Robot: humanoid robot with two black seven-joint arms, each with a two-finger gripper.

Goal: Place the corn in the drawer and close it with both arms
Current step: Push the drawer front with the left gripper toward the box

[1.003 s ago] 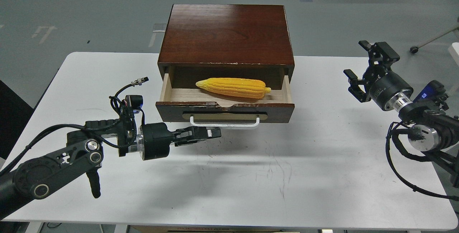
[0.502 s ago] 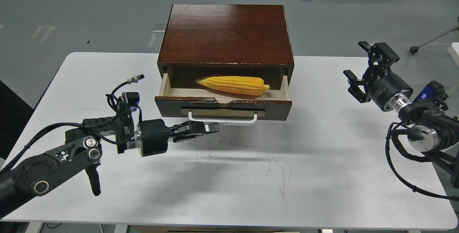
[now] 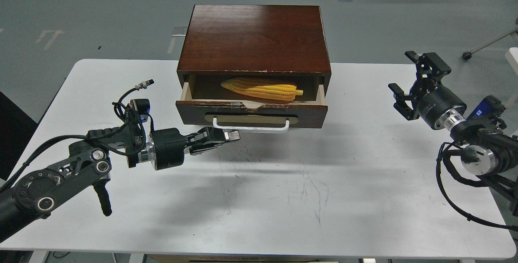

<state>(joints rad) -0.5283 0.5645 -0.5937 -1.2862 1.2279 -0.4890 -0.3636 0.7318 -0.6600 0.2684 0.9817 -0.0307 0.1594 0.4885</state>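
Note:
The yellow corn [image 3: 263,89] lies lengthwise inside the drawer [image 3: 251,114] of the dark reddish-brown cabinet [image 3: 254,38]. The drawer is pushed most of the way in, and only a narrow strip of its pale inside shows. My left gripper [image 3: 231,136] is shut and empty. Its tips sit just below the left part of the white bar handle [image 3: 251,126], against the drawer front. My right gripper [image 3: 406,71] is open and empty, held above the table to the right of the cabinet, well apart from it.
The cabinet stands at the back middle of the white table [image 3: 283,198]. The table's front edge runs along the bottom of the view. Grey floor lies beyond, with a chair base [image 3: 481,48] at the far right.
The drawer has slid back into the cabinet, with my left gripper moving forward against its front. The corn is now partly shaded under the cabinet top. My right gripper dropped slightly.

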